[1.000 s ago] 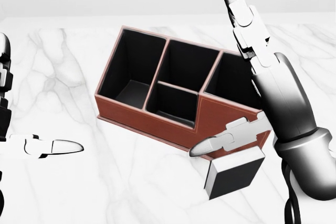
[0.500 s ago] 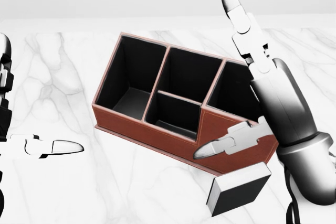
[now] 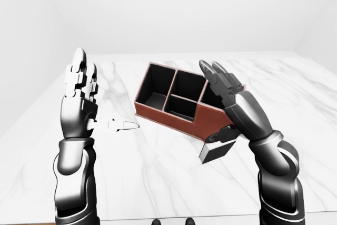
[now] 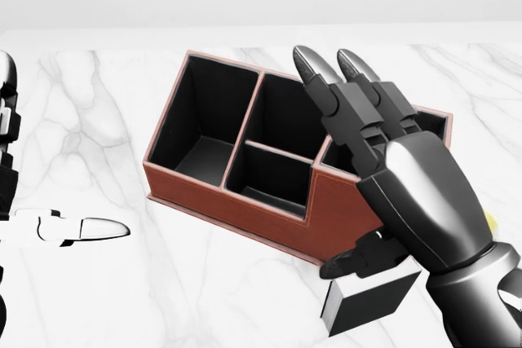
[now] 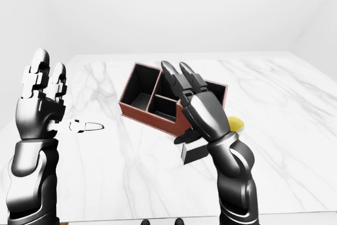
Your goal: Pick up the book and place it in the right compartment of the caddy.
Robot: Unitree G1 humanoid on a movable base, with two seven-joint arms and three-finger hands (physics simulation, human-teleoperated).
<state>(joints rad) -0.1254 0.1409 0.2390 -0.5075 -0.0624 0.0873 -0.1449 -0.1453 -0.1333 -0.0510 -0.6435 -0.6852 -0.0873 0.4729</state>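
Observation:
The brown caddy (image 4: 232,199) with black compartments stands on the white marble table (image 4: 204,291), turned at an angle. The book (image 4: 367,303), a small dark block with a white edge, lies on the table just below the caddy's right end in the head view. My right hand (image 4: 338,169) is open. Its fingers (image 4: 326,79) reach up over the right compartment and hide most of it. Its thumb (image 4: 359,262) hangs just above the book, and I cannot tell if they touch. My left hand (image 3: 105,96) is open and empty, raised left of the caddy.
A small yellow object (image 5: 235,125) lies on the table behind my right hand, right of the caddy. The table's near edge runs along the bottom of the eye views (image 3: 174,217). White walls stand beyond the far edge.
My right hand has turned and swung left, so its fingers now cover the caddy's right compartment and its thumb has dropped toward the book. Earlier the view shifted slightly. The left hand has not moved.

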